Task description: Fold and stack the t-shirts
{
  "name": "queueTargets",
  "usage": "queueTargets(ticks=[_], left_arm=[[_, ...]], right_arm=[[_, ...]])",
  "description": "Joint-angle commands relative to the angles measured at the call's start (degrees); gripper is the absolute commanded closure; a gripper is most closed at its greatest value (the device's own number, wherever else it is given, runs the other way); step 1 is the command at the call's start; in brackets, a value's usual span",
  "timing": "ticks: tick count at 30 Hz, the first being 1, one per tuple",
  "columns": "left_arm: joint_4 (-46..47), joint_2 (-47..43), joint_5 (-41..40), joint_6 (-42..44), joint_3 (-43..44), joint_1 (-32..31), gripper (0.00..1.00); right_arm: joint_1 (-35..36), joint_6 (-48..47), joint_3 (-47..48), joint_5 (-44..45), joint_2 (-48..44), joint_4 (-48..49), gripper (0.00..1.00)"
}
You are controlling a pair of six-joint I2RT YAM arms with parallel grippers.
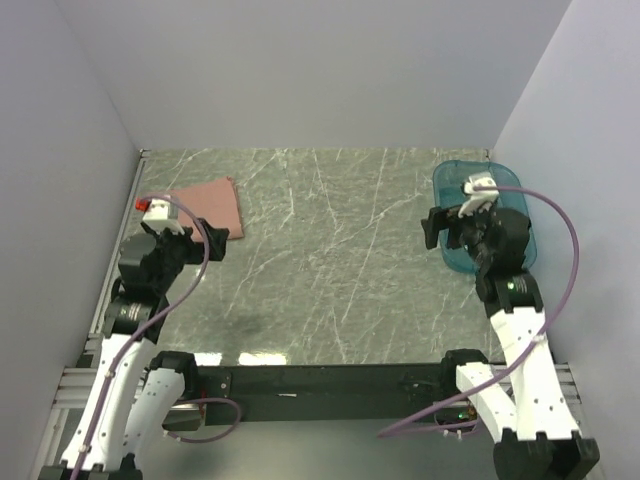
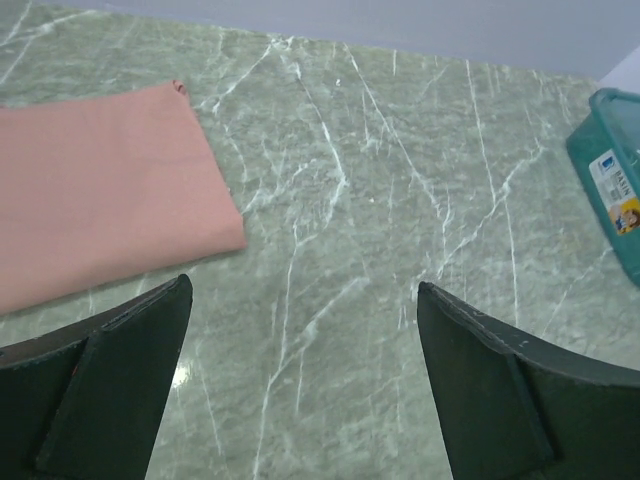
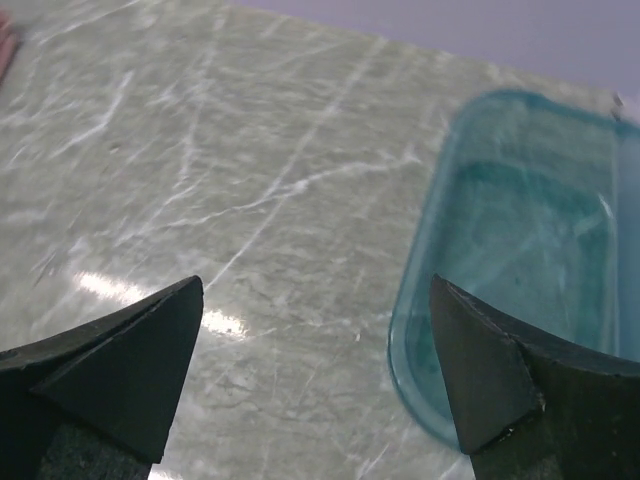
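Dusty-pink cotton shows from above: the t-shirt [image 1: 210, 205] lies folded flat on the table [image 1: 330, 260], well apart from the tub [image 1: 443, 190], at the opposite side. My left fingers [image 1: 212, 248] hang just beside its near corner, the one on the tub's side. My right fingers [image 1: 430, 228] hang next to the tub, far from the cloth. The left arm is clearly the nearer one.

From my left wrist, the t-shirt [image 2: 100, 190] lies ahead of me and off to the side away from the tub [image 2: 610, 190]. Its long axis seems to run across the view, roughly toward the tub. The left fingers [image 2: 300, 290] stand wide, with only bare table between them.

From my right wrist, the right fingers [image 3: 315, 285] are spread wide too and hold nothing. The tub [image 3: 402, 340] sits just ahead on one side. A pink sliver at the far corner, away from the tub, may be the cloth, but it is too small to tell.

I see only this one t-shirt, and I judge it already folded. Any further reach for it should fall to my left arm, going forward and away from the tub.
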Motion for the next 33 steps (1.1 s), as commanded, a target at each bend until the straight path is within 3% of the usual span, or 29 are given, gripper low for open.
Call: queueTargets(ticks=[1,6,17,33], left_arm=[[2.3,-5.2,-7.3,2.5,-3.1,-2.3,0.01],[1.3,-9.0,-9.2,2.4,-4.4,-4.9,0.01],[1.3,-7.0,-8.5,2.1,-4.2,-5.1,0.00],[1.0,-7.2,-9.5,1.8,-4.1,-5.1,0.01]], right_arm=[[-0.4,13.7,-6.8,15.8,-4.7,10.1,0.00],[-2.9,17.9,-10.6,25.8,-6.9,11.9,0.00],[-9.0,21.2,-14.9,25.0,-9.1,14.3,0.00],[-10.8,21.3,-15.1,26.1,-9.5,14.2,0.00]])
